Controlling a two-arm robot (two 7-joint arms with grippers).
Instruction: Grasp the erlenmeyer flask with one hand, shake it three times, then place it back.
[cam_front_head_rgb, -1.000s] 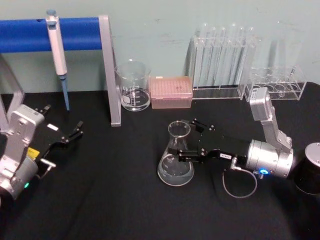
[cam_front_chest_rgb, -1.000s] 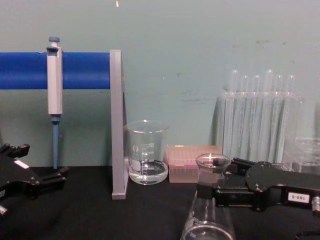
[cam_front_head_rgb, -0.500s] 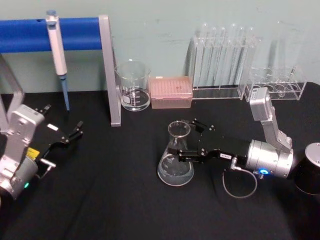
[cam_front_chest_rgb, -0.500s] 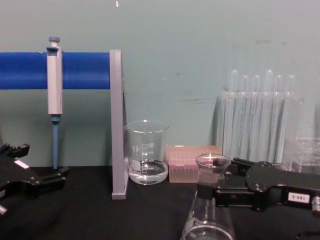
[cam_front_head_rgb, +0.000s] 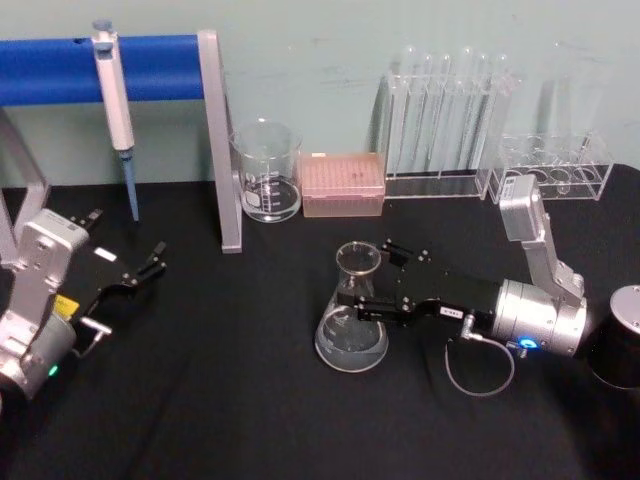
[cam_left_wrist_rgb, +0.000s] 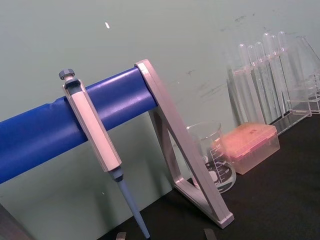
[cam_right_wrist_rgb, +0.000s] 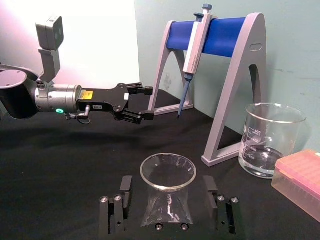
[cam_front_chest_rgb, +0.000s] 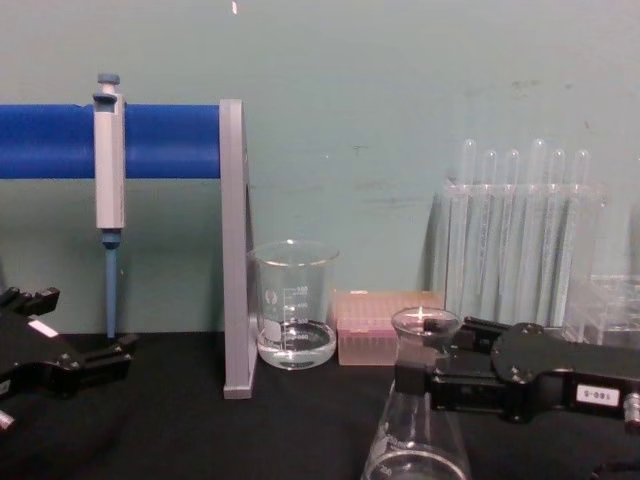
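Observation:
The erlenmeyer flask (cam_front_head_rgb: 352, 325) stands upright on the black table, clear glass with a little liquid in its wide base. My right gripper (cam_front_head_rgb: 370, 282), the hand with the small white label, reaches in from the right and straddles the flask's neck. In the right wrist view the two fingers (cam_right_wrist_rgb: 126, 186) stand open on either side of the neck (cam_right_wrist_rgb: 167, 207), with a small gap on each side. The chest view shows the flask (cam_front_chest_rgb: 418, 440) and the right gripper (cam_front_chest_rgb: 435, 358) at neck height. My left gripper (cam_front_head_rgb: 125, 248) rests open at the left, far from the flask.
A blue-barred pipette stand (cam_front_head_rgb: 218, 140) with a hanging pipette (cam_front_head_rgb: 115, 95) rises at the back left. A glass beaker (cam_front_head_rgb: 267, 172), a pink tip box (cam_front_head_rgb: 343, 184) and two test-tube racks (cam_front_head_rgb: 445, 130) line the back wall. A black cylinder (cam_front_head_rgb: 622, 350) sits at the right edge.
Almost nothing has changed. The right gripper stays around the flask's neck and the flask stays on the table. The left arm has not moved.

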